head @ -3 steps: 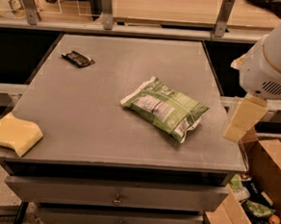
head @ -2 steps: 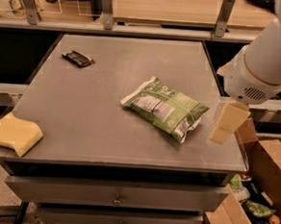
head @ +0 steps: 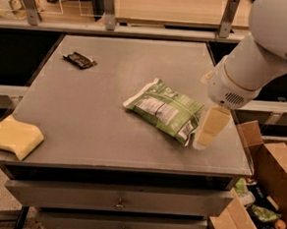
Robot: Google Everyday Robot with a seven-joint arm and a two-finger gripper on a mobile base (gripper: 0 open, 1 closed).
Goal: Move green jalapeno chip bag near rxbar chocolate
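Arm's gripper (head: 204,135) hangs low over the right front of the grey table (head: 83,132), just beside the right end of the green jalapeno chip bag (head: 164,109); whether it is open or closed cannot be told. Bag lies flat, label panel up, right of centre. Far left: rxbar chocolate (head: 80,60), well apart from bag; yellow sponge (head: 14,137) on front left corner.

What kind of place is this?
Probably a robot test area in an office or lab: a grey table with drawers, a cardboard box of packets on the floor, and the robot's pincer beside the green chip bag.
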